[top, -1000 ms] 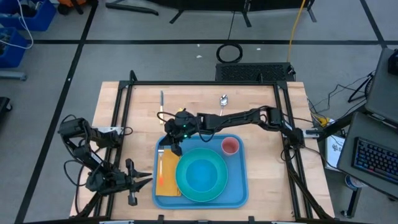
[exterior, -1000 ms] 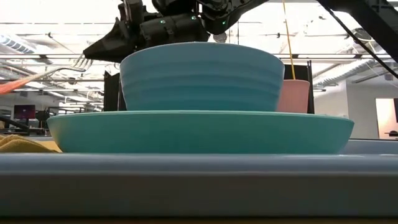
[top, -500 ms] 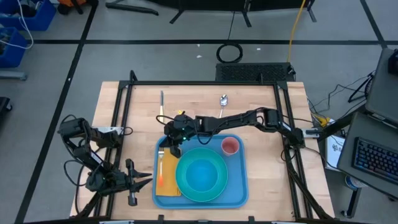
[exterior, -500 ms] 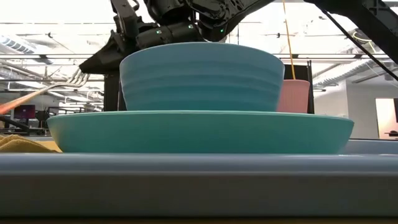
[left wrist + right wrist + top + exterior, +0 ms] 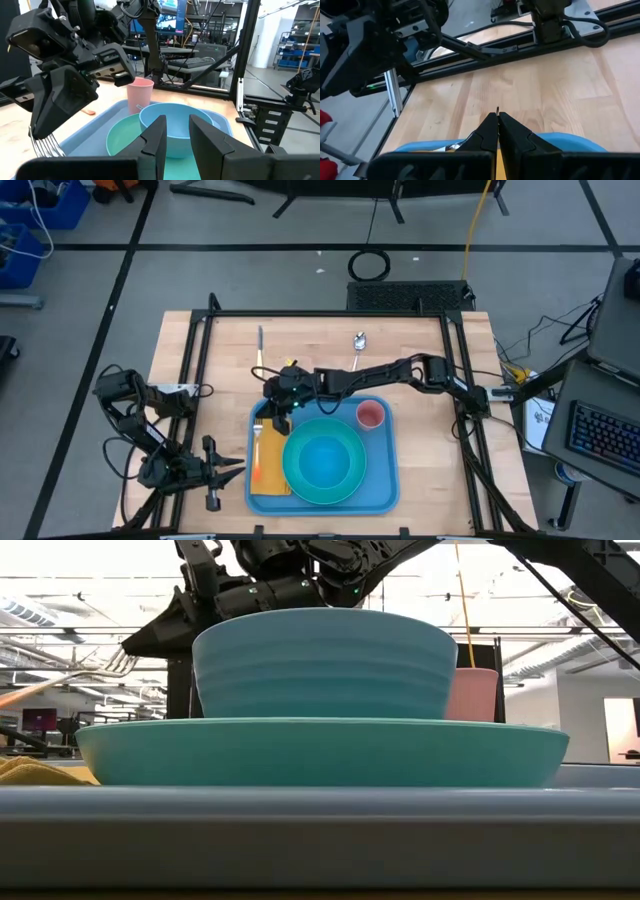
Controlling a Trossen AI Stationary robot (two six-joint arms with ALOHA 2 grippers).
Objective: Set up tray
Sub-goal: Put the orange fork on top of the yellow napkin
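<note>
Both arms matte black, jointed, with exposed black cabling; right arm (image 5: 385, 370) wrist housing shows small green indicator lights.

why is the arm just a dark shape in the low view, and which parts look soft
Low view: bright ceiling lights behind backlight the right gripper into a silhouette; the tray rim, nearest the lens, is blurred. Left wrist view: its own fingers are soft, the bowl sharper.
</note>
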